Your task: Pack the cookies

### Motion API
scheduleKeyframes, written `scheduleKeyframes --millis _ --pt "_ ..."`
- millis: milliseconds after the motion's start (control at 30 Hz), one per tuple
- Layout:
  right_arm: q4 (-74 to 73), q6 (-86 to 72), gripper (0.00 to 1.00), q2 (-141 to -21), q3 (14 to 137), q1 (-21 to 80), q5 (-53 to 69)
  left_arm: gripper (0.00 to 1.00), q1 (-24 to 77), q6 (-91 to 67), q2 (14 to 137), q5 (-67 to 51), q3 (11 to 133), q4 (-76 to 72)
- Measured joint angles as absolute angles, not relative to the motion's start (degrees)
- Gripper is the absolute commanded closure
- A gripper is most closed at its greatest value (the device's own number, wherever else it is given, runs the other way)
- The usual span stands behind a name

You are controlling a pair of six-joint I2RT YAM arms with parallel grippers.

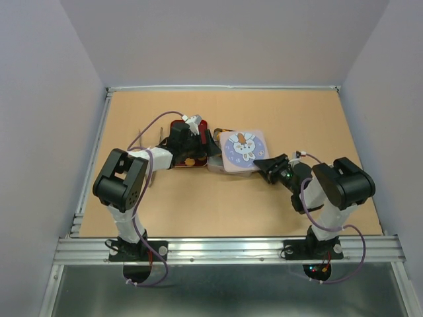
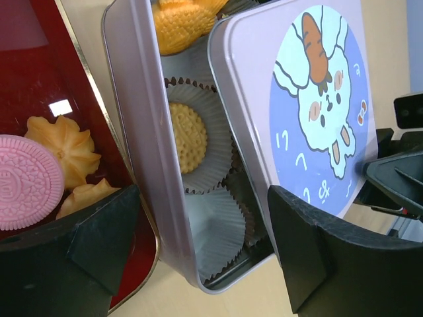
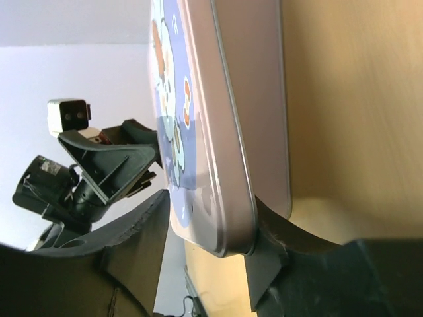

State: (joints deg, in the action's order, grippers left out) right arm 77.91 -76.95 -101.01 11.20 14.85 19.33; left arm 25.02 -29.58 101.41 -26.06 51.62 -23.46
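**Top external.**
- Tan table [image 1: 198,211], smooth. Arms: 2. Containers: 2, side by side in mid-table.
- Red tray [image 1: 176,125]: glossy, mostly hidden under the left arm.
- Square tin [image 1: 215,166]: pale metal with rounded corners. Its lid [image 1: 241,148] carries a blue oval with a rabbit and carrot print.
- Left gripper [image 1: 197,142] hangs over the seam between tray and tin.
- Right gripper [image 1: 263,165] is at the lid's near-right corner.

**Left wrist.**
- Left gripper [image 2: 201,195]: black fingers [image 2: 86,251] spread wide, nothing between them held. One sits over the tray, the other over the lid.
- Red tray [image 2: 39,59], lacquer-shiny with a gilt rim, holds 3 cookies:
  - 1 pink sandwich cookie [image 2: 26,181], round and embossed.
  - 2 piped yellow cookies [image 2: 66,148], star-ridged.
- Tin [image 2: 142,165] holds 2 cookies:
  - 1 round dotted cookie [image 2: 187,137], pale yellow, in a white fluted paper cup [image 2: 211,228].
  - 1 ridged orange cookie [image 2: 178,23], cut off by the frame's top.
- At least 2 more cups stand empty.
- Lid [image 2: 251,99] lies skewed over the tin and covers only part of it.
- Right gripper [image 2: 390,175] shows at the lid's far edge.

**Right wrist.**
- Right gripper [image 3: 210,205]: the lid [image 3: 238,99] corner lies between its two fingers, one finger over the printed face and the other pressed beneath the rim.
- I cannot tell whether it is clamped.
- Table [image 3: 357,99] lies behind.
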Motion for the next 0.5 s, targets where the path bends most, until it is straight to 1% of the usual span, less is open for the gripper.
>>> scheduleKeyframes --millis 100,300,500 --pt "76.51 -75.48 0.43 -99.26 11.42 15.29 19.64 0.11 25.02 -29.67 101.41 -26.09 51.62 -23.49" --pt "75.33 -71.26 0.43 -96.01 13.61 16.32 19.99 0.11 24.97 -29.91 101.41 -26.04 51.62 -23.62" --pt "75.35 -69.52 0.43 -95.7 14.55 17.41 20.86 0.11 25.08 -30.11 101.41 -26.85 51.62 -24.23"
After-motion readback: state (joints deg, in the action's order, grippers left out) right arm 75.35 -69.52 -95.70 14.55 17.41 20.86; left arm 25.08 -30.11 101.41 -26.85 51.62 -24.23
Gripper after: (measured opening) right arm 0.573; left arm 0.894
